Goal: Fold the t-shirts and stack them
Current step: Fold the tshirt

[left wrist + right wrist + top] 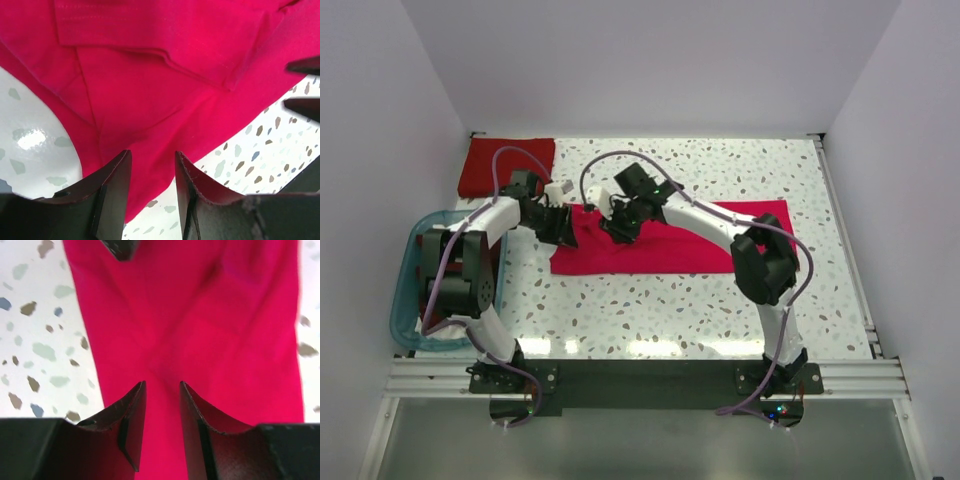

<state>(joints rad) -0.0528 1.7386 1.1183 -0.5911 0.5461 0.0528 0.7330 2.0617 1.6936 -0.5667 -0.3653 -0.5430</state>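
Left gripper [152,156]: jaws a narrow gap apart, nothing between them, over the left edge of the crimson t-shirt [670,250].
Right gripper [162,386]: jaws narrowly parted, empty, just above the same shirt, close beside the left gripper.
Crimson t-shirt: lying mid-worktop [720,310].
Dark red t-shirt [505,165]: folded, far left corner.
Blue tub [405,290]: left edge, beside the left arm.
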